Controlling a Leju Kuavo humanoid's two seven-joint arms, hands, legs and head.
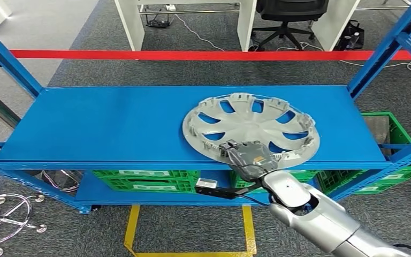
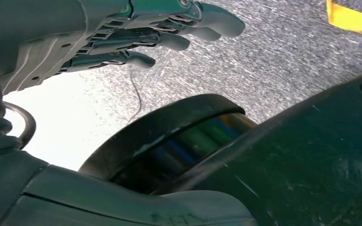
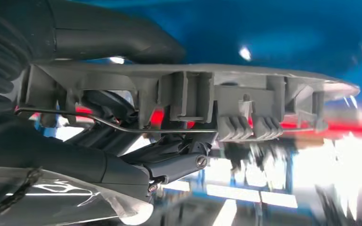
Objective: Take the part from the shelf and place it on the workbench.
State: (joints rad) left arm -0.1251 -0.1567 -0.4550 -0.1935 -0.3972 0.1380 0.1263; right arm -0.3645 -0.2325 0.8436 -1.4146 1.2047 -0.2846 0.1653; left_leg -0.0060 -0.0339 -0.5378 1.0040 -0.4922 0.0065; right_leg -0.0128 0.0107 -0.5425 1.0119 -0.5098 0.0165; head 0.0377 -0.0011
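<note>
- Right hand [image 1: 250,156]: reaches over the front edge of the shelf and grips the near rim of the wheel cover [image 1: 251,126]. In the right wrist view the thumb [image 3: 122,42] lies on one face of the rim and the darker fingers [image 3: 169,162] close against the other, so the rim is pinched between them.
- Wheel cover [image 3: 245,99]: a silver-grey plastic disc with curved slots, lying on the right half of the blue shelf [image 1: 112,128], its near edge overhanging the shelf front. From the wrist camera its clips and a thin wire ring are visible along the rim.
- Left hand [image 2: 136,33]: hangs beside the body above grey carpet; its fingers are extended, slightly apart, and hold nothing.
- Shelf frame: blue uprights at both sides, a red crossbar [image 1: 192,54] behind the deck.
- Lower level: green crates [image 1: 144,179] stand under the deck, and another green crate [image 1: 401,150] sits at the right.
- Floor: yellow tape lines [image 1: 131,227] mark the carpet in front of the shelf; a chrome chair base [image 1: 5,217] lies at the lower left, and a black office chair [image 1: 289,16] stands beyond the shelf.
</note>
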